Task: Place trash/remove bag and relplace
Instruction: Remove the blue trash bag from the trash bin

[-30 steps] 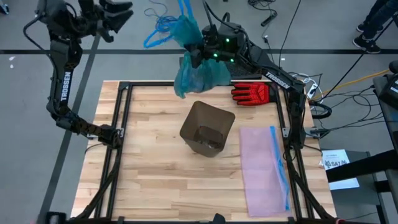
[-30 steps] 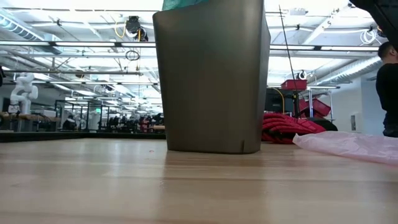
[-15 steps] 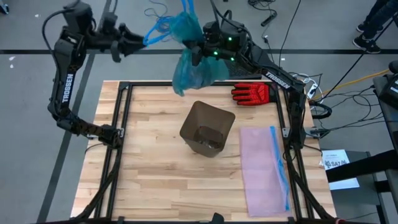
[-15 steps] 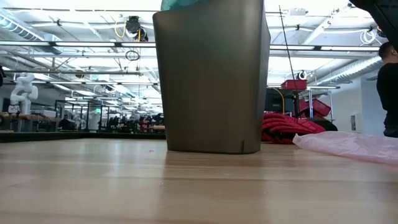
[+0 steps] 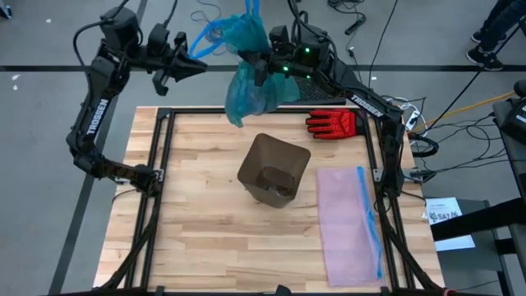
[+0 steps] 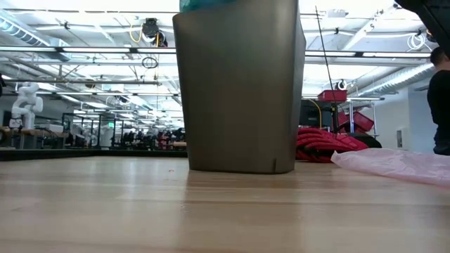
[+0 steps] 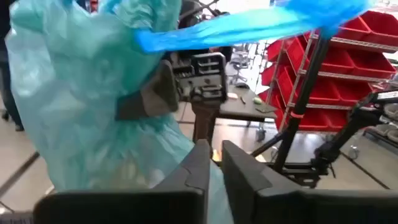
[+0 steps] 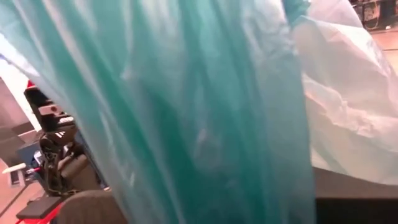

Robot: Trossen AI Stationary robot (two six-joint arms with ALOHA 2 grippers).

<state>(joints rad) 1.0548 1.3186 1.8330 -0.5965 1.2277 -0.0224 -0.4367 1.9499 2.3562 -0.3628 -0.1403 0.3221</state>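
The teal-green bag point(image 5: 251, 90) hangs in the air past the table's far edge, and a sliver of it point(image 6: 211, 3) shows over the bin's rim. My right gripper point(image 5: 261, 71) is shut on it. A blue tie handle point(image 5: 207, 43) loops out from the bag's top toward my left gripper point(image 5: 197, 67). That gripper points level at the bag, fingers point(image 7: 200, 163) together, with the blue handle point(image 7: 249, 25) passing beyond and clear of them. The brown bin point(image 5: 274, 168) stands upright on the table. I cannot make out the trash. My right gripper holds the bag by its gathered upper part point(image 5: 251, 62), coming in level from the table's right. The bag's top bunches above the fingers and its body hangs slack below, clear of the table. Teal plastic point(image 8: 186, 112) fills the wrist view and hides the contact itself.
A pale pink bag with a blue strip point(image 5: 349, 222) lies flat at the table's right. A red glove point(image 5: 333, 123) lies at the far right, behind the bin. The black frame rail point(image 5: 160, 156) runs along the table's edges.
My left gripper has come down and toward the table's right, up to the bag's blue handle, and its fingers have shut from half open. The bag stays hanging from my right gripper.
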